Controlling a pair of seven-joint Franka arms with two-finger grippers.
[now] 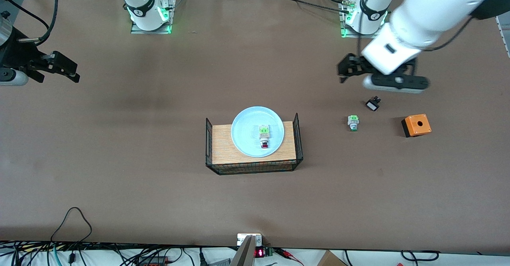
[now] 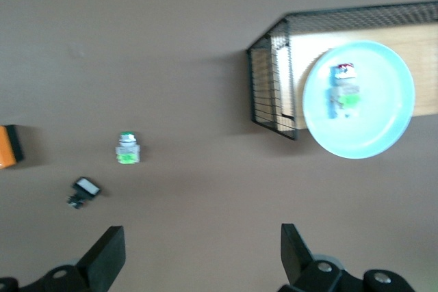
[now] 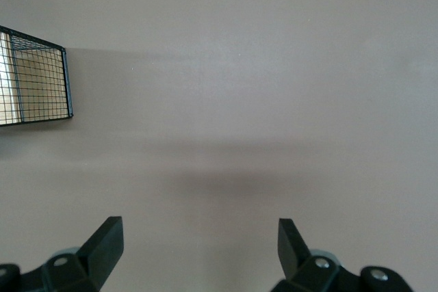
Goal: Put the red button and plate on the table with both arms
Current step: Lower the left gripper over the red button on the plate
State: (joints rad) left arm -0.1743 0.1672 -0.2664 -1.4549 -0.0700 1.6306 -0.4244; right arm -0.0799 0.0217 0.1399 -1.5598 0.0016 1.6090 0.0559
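We see the red button [image 1: 264, 144] on the plate [image 1: 244, 138] atop the mesh-sided platform [image 1: 223, 150]. A green button [image 1: 353, 122], black-and-white part [image 1: 372, 105] and orange box [image 1: 416, 125] lie toward the left arm's end. Left gripper [image 1: 343, 69] and right gripper [image 1: 65, 69] hover over bare table [image 1: 159, 194], jaws wide, holding nothing.

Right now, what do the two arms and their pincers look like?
Both arms are white with black joint rings and stand on bases lit green. Black cables run to the left arm's base. The left pincer is black with two flat, angular fingers under a pale grey wrist bar. The right pincer is the same black two-finger type, fingers wedge-shaped.
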